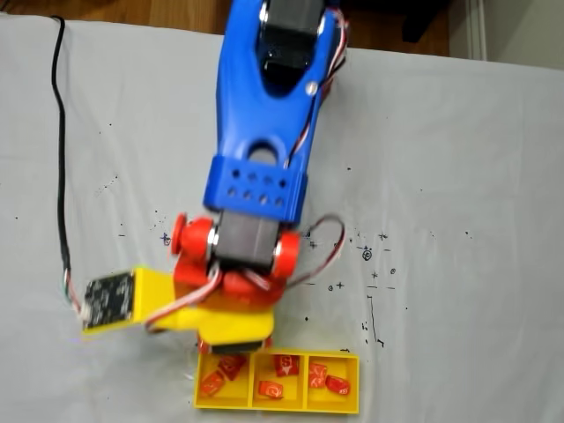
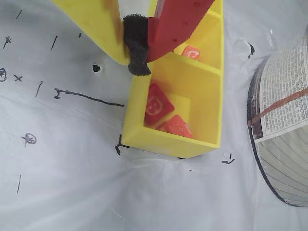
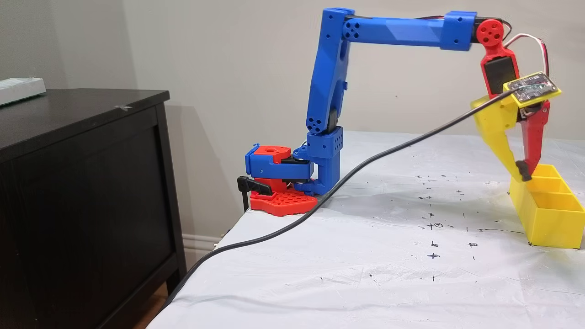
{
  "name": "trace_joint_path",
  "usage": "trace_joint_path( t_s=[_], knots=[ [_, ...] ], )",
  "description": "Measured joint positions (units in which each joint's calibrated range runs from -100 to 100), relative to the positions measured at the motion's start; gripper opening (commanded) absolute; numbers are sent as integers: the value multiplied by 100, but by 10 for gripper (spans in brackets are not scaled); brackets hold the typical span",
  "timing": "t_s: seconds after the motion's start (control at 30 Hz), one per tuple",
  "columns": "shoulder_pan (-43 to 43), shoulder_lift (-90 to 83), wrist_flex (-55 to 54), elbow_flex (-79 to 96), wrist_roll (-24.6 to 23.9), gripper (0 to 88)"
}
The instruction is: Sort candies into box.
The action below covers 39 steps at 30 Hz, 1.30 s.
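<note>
The yellow box lies at the near edge of a fixed view, its three compartments in a row. Each compartment holds two red candies: left, middle, right. In the wrist view the box runs up the frame with candies in the nearest compartment and one farther in. My gripper is shut, its yellow and red fingers meeting at a black pad with nothing between them. From the side, the gripper hangs just over the box.
A black cable crosses the white, pen-marked cloth to the wrist. A dark cabinet stands left of the table. A round object with printed paper sits just right of the box in the wrist view.
</note>
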Motion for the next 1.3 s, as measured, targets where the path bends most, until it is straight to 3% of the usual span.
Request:
trace_joint_path(
  t_s=[0.47, 0.63, 0.77, 0.97, 1.3],
  knots=[
    [-671, -4788, -2206, 5817, -137, 2],
    [-874, -6455, -2389, 7545, -156, 2],
    [-936, -8181, -1921, 8751, -34, 1],
    [-944, -9729, -1119, 9247, -195, 1],
    [-929, -9890, -1405, 9872, -596, 1]
  ],
)
